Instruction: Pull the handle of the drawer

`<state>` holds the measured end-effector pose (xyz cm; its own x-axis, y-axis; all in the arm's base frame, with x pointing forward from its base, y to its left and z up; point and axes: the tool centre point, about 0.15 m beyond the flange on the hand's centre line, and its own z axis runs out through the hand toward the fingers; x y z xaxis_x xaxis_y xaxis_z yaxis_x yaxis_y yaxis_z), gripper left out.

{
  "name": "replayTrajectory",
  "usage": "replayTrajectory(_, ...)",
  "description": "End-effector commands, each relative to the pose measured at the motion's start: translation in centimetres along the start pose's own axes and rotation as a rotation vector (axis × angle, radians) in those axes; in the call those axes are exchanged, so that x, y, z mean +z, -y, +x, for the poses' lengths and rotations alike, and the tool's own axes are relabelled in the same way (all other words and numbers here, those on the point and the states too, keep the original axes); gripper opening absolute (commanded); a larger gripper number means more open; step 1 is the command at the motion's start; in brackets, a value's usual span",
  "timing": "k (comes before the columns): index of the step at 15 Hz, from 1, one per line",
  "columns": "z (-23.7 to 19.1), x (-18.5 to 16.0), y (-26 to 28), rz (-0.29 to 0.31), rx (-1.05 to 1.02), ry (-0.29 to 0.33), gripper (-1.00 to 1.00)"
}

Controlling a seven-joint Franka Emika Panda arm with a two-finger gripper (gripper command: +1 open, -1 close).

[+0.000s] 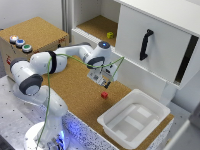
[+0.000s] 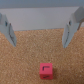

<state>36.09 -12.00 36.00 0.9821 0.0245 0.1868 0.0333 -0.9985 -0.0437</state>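
From the exterior view, the drawer [image 1: 31, 37] sits at the far end of the cork-covered table [image 1: 75, 87], toward the exterior view's left. It is a light wooden box with a cork top, its long axis running from the three round buttons [image 1: 20, 43] at its near-left corner back toward the white cabinet [image 1: 150, 45]. Its front face, with small red marks, looks toward the robot's base. The gripper [image 1: 103, 80] hangs over the middle of the table, well apart from the drawer and to the exterior view's right of it, high above a small red cube [image 1: 104, 95]. A white tray [image 1: 135, 120] lies nearer the camera.

In the wrist view the drawer is out of sight. The two fingers [image 2: 8, 30] stand wide apart with nothing between them, and the red cube [image 2: 46, 71] rests on the cork.
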Motion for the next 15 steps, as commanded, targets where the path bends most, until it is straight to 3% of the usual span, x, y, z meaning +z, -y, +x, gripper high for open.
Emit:
replayTrajectory(1, 0.6, 0.0, -1.3, -0.036, 0.012, 0.004, 1.00)
replayTrajectory(4, 1.3, -0.7, -1.0, -0.126, 0.003, 0.019, 1.00)
replayTrajectory(7, 1.3, -0.9, 2.5, -0.182, 0.016, 0.017, 1.00)
replayTrajectory(15, 0.6, -2.1, 14.4, -0.175, 0.085, -0.020, 1.00)
